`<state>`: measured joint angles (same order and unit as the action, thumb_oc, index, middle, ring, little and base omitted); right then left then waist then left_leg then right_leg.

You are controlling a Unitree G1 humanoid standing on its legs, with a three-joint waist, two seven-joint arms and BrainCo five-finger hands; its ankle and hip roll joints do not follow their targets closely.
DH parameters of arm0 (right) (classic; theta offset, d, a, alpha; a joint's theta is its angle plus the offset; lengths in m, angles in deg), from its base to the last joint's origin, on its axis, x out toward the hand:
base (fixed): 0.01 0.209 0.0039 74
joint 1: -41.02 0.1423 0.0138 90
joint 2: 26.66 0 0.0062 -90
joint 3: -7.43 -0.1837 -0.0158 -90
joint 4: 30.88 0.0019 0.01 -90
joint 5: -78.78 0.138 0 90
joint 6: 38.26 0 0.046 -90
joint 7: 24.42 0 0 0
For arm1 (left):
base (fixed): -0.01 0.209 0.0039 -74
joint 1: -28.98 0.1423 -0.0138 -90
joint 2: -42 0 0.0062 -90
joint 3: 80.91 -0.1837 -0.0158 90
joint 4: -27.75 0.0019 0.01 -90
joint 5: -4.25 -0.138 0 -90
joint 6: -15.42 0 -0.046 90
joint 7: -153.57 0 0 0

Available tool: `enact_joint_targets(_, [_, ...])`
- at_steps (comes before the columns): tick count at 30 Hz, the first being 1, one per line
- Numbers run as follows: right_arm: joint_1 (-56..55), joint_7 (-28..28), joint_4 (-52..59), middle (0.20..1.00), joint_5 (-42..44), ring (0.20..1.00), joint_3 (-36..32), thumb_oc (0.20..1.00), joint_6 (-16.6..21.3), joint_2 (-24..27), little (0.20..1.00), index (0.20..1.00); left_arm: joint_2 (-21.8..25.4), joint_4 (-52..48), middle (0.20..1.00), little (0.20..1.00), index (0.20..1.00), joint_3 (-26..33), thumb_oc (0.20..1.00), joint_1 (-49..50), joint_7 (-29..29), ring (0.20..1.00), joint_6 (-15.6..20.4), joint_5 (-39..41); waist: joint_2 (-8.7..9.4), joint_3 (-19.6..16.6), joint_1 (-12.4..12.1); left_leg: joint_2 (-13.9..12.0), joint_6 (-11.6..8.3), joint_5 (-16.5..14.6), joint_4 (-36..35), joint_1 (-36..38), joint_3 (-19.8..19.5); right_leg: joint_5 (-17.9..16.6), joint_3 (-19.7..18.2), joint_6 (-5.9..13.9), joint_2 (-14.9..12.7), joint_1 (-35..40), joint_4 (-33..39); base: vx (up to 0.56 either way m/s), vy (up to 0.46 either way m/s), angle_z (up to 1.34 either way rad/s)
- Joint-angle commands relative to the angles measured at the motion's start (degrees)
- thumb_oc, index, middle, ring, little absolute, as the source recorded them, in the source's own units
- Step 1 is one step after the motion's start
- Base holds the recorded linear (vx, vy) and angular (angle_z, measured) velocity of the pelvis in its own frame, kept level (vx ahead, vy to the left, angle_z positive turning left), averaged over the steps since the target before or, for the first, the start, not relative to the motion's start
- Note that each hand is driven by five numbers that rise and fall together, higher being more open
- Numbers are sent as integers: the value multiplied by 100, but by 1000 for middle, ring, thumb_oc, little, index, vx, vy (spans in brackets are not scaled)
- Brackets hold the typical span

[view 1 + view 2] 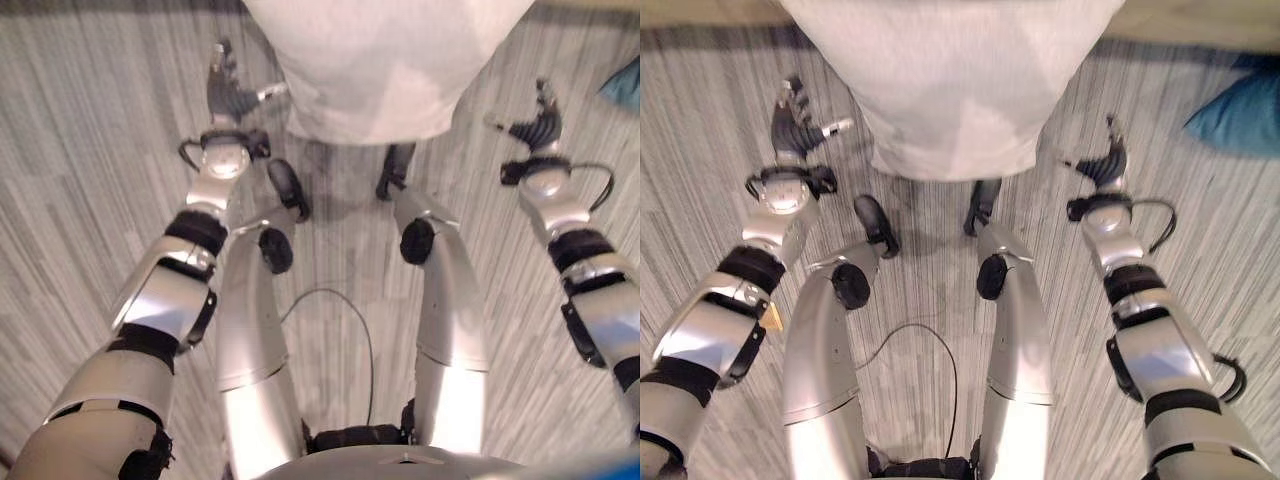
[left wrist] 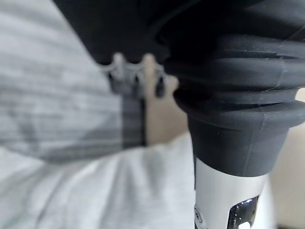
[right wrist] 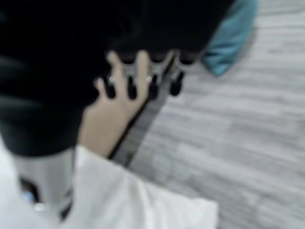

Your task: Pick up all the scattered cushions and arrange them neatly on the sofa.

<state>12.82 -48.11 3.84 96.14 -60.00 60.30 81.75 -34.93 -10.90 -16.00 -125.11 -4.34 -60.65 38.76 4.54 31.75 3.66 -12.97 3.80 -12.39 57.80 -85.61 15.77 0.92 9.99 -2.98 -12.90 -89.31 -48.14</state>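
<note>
Cushion: white cushion (image 1: pixel 955 85) on floor (image 1: pixel 80 200), between spread left hand (image 1: pixel 232 92) and right hand (image 1: pixel 1102 163).
Advice: squeeze both sides evenly, then lift.
Pending: blue cushion (image 1: pixel 1240 112).

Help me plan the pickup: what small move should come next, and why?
Probably bring both hands inward onto the white cushion's sides. The left hand and right hand flank the white cushion on the floor, open, apart from it. A blue cushion waits farther right.
</note>
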Motion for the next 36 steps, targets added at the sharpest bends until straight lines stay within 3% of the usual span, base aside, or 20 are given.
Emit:
enact_joint_targets(1, [-138,6,86,1000,152,1000,367,1000,265,161,1000,1000,-87,-98,1000,1000,1000,200,1000,325,202,1000,109,-9,-256,-196,22,208,-702,560,-777,356,-877,470,-434,895,-119,531,-94,58,-24,-4])
enact_joint_targets(9, [869,-1,-102,1000,-14,1000,989,1000,170,79,1000,1000,-210,53,1000,1000,1000,-96,1000,-304,323,1000,81,8,-297,-196,-76,180,-686,572,-562,-75,-967,511,-410,876,-127,63,-373,28,-34,1])
enact_joint_targets(14, [1629,11,-155,1000,-144,1000,1472,1000,143,-207,1000,1000,-553,114,1000,1000,1000,-330,1000,-763,384,1000,140,81,-337,-196,-189,184,-680,602,-452,-238,-1126,539,-389,870,-96,-58,-483,17,-34,1])
enact_joint_targets(23, [2380,-101,-29,1000,-111,1000,1794,1000,124,-1399,1000,1000,-1244,352,1000,1000,1000,-525,1000,-1543,541,1000,203,413,-386,-200,-289,174,-682,664,-379,-355,-1312,535,-315,863,-59,-64,-489,5,-8,2])
enact_joint_targets(25, [2400,-82,61,476,-81,476,1800,476,139,-1504,476,476,-1255,288,1000,1000,1000,-526,1000,-1591,568,1000,241,436,-405,-200,-298,171,-684,669,-377,-353,-1327,538,-304,861,-54,-64,-498,0,0,0])
enact_joint_targets(26, [2418,-100,124,200,-65,200,1802,200,149,-1570,200,200,-1268,229,624,624,624,-522,624,-1611,590,624,252,430,-407,-200,-302,177,-682,669,-364,-361,-1343,544,-301,856,-48,-64,-501,0,0,0])
enact_joint_targets(27, [2419,-115,178,200,-47,200,1779,200,163,-1623,200,200,-1278,202,347,347,347,-503,347,-1633,631,347,263,417,-417,-200,-303,175,-678,668,-362,-365,-1354,542,-298,855,-47,-64,-503,8,-6,-5])
enact_joint_targets(28, [2406,-142,296,200,-19,200,1739,200,191,-1691,200,200,-1256,60,200,200,200,-478,200,-1624,664,200,320,431,-433,-200,-312,182,-675,663,-347,-373,-1362,541,-293,852,-40,-64,-510,7,-4,-5])
enact_joint_targets(36, [2276,-275,935,200,-148,200,1426,200,278,-1772,200,200,-1131,-530,200,200,200,-216,200,-1349,770,200,548,537,-382,-308,-278,264,-688,753,-547,-328,-1332,451,-257,882,29,-64,-400,0,0,-1])
